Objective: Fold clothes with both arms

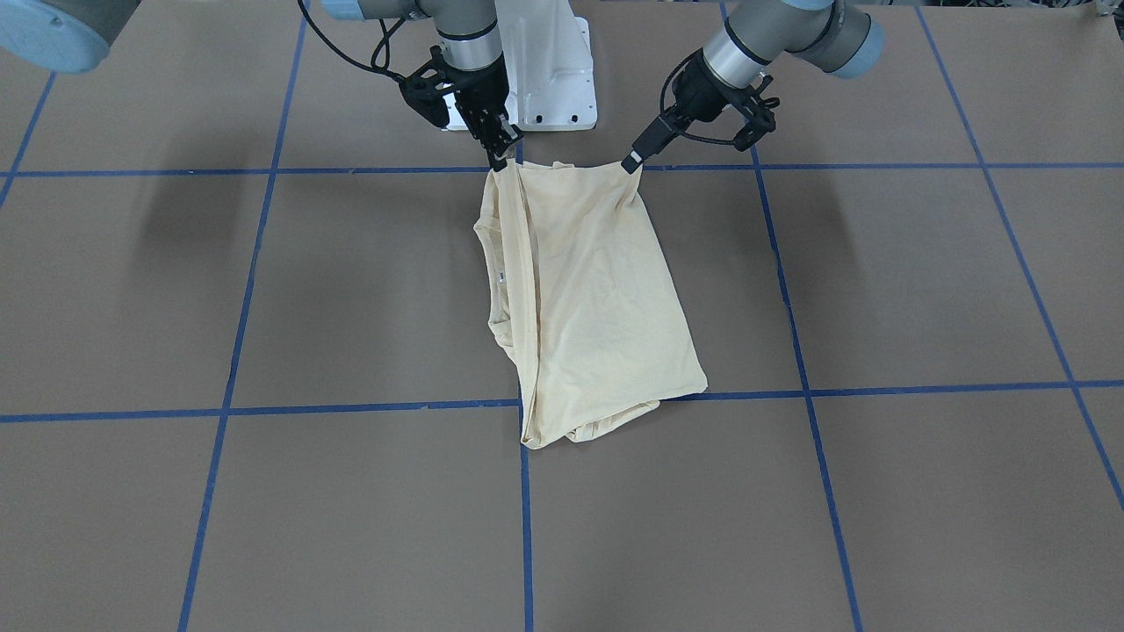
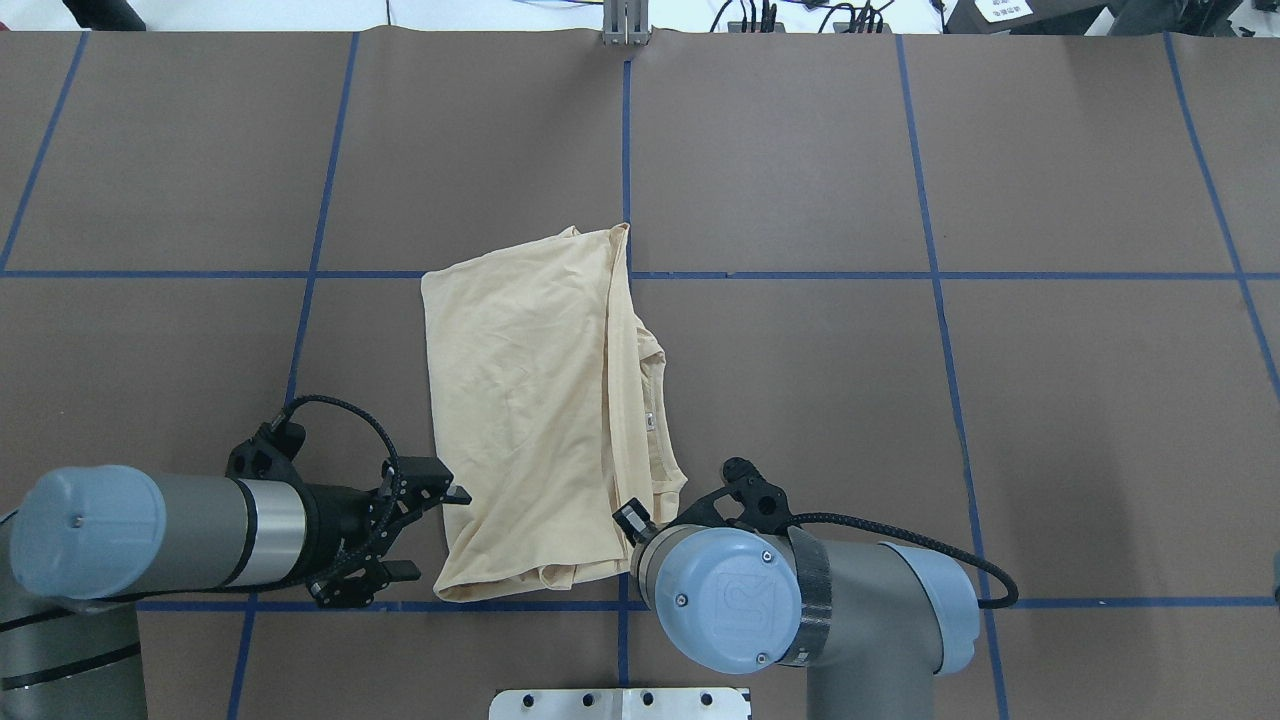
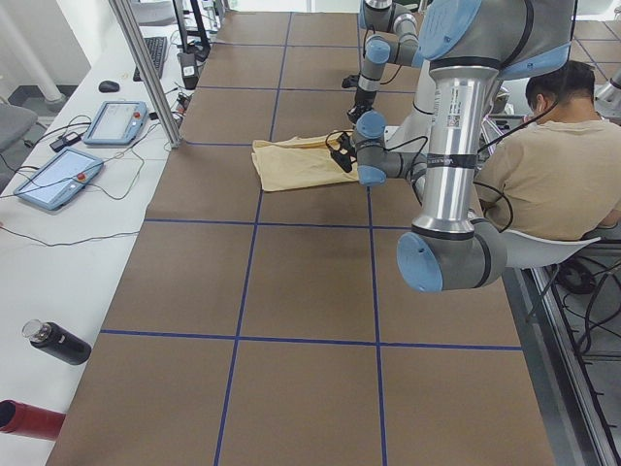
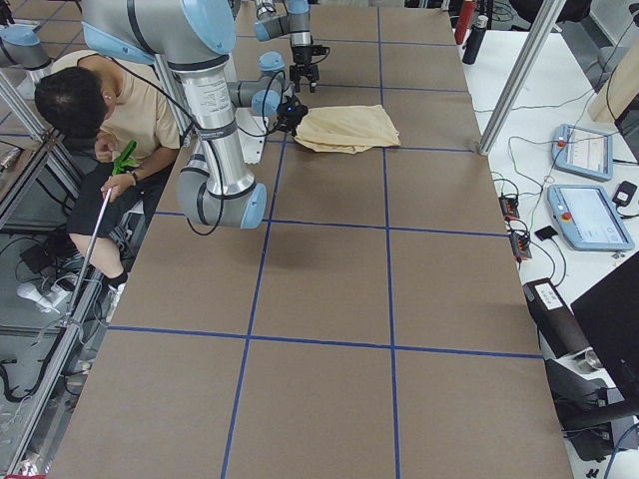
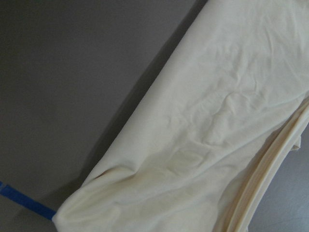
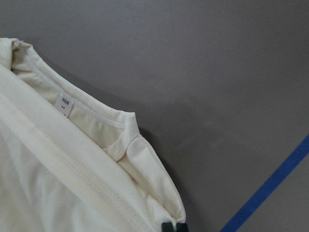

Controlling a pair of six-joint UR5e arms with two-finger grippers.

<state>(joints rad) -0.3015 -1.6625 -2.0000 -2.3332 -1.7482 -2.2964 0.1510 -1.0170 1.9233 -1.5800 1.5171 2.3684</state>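
The pale cream T-shirt [image 2: 530, 400] lies folded lengthwise on the brown table, its near edge on a blue tape line. The neck label [image 6: 65, 104] shows at the collar, and the navy print is hidden. My left gripper [image 2: 440, 535] hovers open just beside the shirt's near left corner, with nothing between its fingers. The left wrist view shows only fabric [image 5: 207, 121] and table. My right gripper [image 1: 500, 160] is shut on the shirt's other near corner, and its dark fingertips [image 6: 175, 227] pinch the hem. In the overhead view the right arm hides this grip.
The white pedestal base [image 1: 549, 70] stands right behind the shirt's near edge. Blue tape lines [image 1: 369, 406] grid the table. A seated person [image 3: 553, 165] is behind the robot. Teach pendants [image 3: 116, 121] and a dark bottle [image 3: 58, 342] lie on the side bench.
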